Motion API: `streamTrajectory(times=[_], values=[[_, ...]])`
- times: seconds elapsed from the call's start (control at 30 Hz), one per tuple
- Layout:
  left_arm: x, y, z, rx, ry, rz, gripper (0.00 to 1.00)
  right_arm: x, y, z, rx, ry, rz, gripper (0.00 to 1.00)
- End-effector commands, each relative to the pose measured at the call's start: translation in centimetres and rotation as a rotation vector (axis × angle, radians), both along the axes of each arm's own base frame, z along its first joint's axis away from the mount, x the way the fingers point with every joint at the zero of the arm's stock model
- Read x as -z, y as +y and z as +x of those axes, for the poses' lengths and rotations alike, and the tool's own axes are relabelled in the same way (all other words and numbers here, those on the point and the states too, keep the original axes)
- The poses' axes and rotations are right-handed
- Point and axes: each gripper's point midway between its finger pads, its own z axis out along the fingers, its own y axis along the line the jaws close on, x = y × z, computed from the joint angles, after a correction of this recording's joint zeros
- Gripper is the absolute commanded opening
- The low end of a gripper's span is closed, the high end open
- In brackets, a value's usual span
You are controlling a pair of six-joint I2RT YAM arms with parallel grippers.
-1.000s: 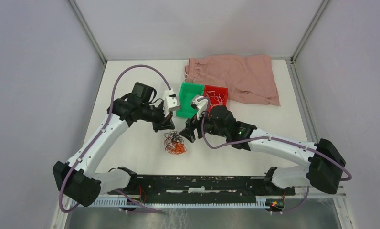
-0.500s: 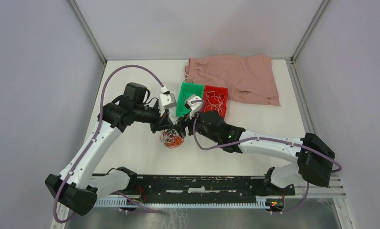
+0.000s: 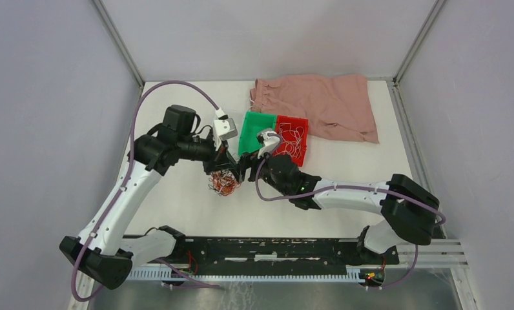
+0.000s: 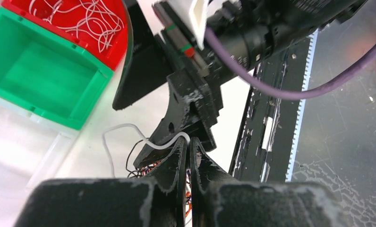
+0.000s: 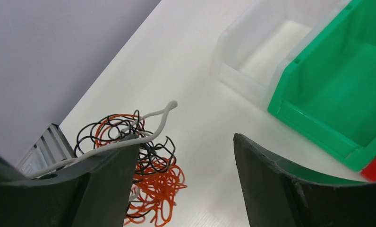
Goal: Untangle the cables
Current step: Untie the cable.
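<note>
The left tool [image 4: 188, 144] is pressed together, and its tips pinch a white cable [image 4: 129, 130] that loops out to the side and down into the tangle. The right tool [image 5: 183, 146] is spread wide, one finger [image 5: 106, 184] lying against the tangle with the same white cable draped over it, the other finger [image 5: 280, 184] out toward the green bin [image 5: 337, 85].

From above, the two tools meet tip to tip over the tangle of orange and black cables [image 3: 225, 183], which hangs above the white table [image 3: 190, 206] just in front of the green bin. A second ago the tools stood apart, one on each side, with the tangle hanging below and between them, nearer the arms' bases. Since then both arms have swung to the left, the right arm reaching further across, and the tangle has shifted left and toward the bins along with them; it also looks more bunched than before.

The red bin [image 3: 292, 135] beside the green one holds loose white cables [image 4: 77, 21], as it did earlier. A clear bin [image 5: 252, 61] stands against the green bin's other side. The pink cloth [image 3: 319, 103] at the far edge of the table lies as it did
</note>
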Motion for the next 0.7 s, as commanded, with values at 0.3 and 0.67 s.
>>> streamTrajectory(times=[0.3,0.67], values=[[-6.1,-1.6,-0.2,0.038,-0.073,-0.137,0.03,-0.6,3.2,-0.7,-0.05,0.119,0.289,0.78],[-13.5,-2.2,1.4,0.01,-0.214,-0.216,0.03,4.2,1.1,0.0,0.058,0.175,0.174,0.69]])
